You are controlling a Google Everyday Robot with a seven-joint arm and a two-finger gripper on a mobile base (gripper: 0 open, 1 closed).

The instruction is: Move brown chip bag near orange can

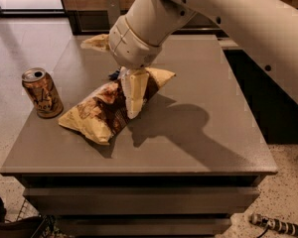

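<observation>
The brown chip bag (pixel 102 110) lies flat on the grey table (pixel 198 133), dark brown in the middle with pale yellow ends. The orange can (pixel 41 93) stands upright near the table's left edge, a short gap left of the bag. My gripper (pixel 135 99) hangs from the big white arm over the bag's right half. One white finger (pixel 133 94) shows in front of the bag; the other sticks out left of the wrist. The jaws look spread around the bag, not pinching it.
The gripper's other finger sticks out left of the wrist. A small dark-blue wrapped bar (pixel 114 75) peeks out just behind the gripper. The white arm crosses the upper right. A cable end (pixel 273 225) lies on the floor at lower right.
</observation>
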